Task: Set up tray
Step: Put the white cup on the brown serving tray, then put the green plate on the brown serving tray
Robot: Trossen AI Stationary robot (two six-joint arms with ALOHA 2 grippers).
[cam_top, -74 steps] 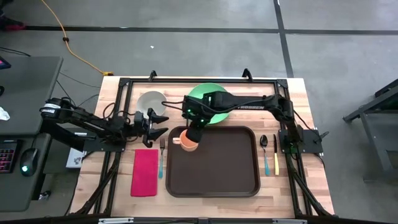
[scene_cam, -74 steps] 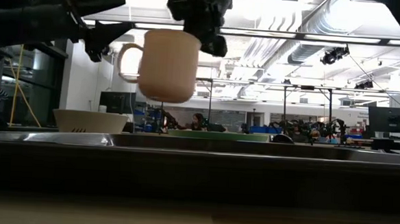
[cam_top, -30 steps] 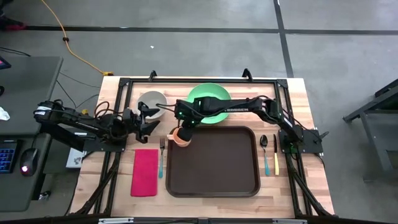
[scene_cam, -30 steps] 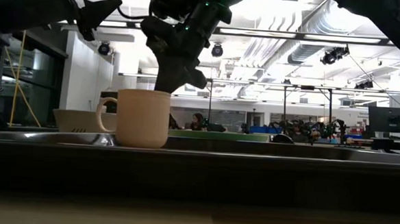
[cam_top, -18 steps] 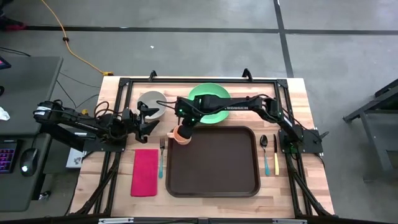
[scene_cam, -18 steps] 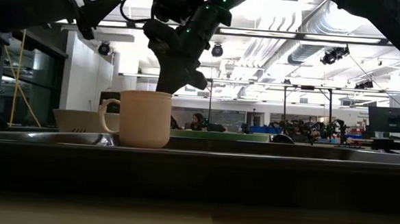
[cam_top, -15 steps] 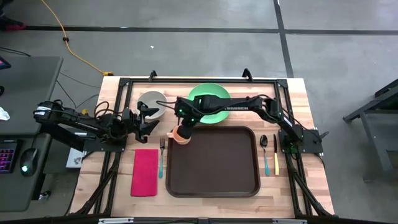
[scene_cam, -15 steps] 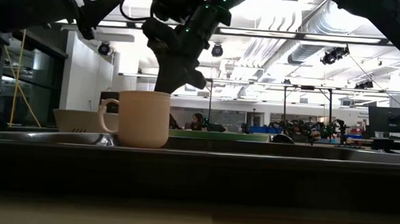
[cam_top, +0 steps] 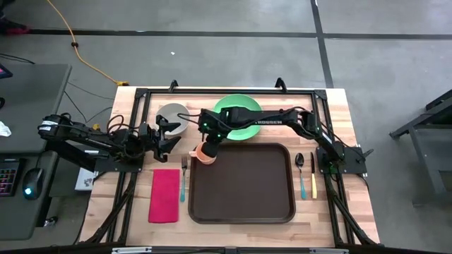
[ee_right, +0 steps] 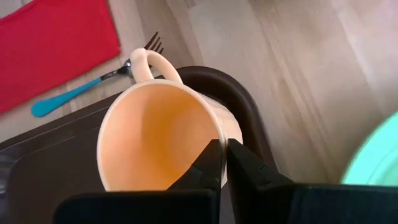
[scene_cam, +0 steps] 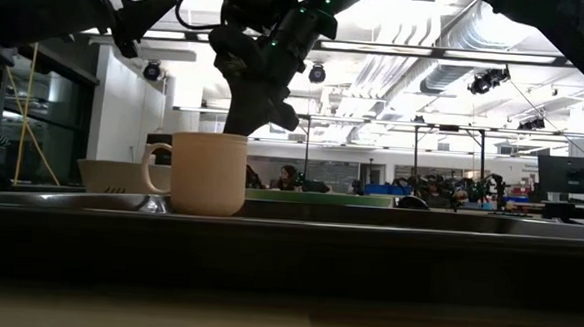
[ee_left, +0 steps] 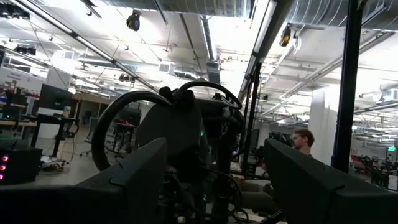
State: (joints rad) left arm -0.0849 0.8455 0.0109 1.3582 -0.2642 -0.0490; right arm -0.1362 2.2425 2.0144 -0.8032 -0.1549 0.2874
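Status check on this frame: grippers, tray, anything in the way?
Right gripper shut on mug rim, mug at tray far-left corner. Left gripper open, idle beside grey bowl. Tray otherwise bare, nothing blocking.

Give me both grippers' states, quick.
Right gripper: shut on the mug's rim, at the tray's far left corner.
Left gripper: open, empty, waiting near the bowl.

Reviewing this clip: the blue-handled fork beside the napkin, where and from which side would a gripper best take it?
Grip the blue handle of the fork near its middle, coming straight down from above. It lies flat on the wooden table, lengthwise between the red napkin and the tray, so the fingers should close across its narrow width. The gaps on both sides look tight, so that is a cautious judgement.
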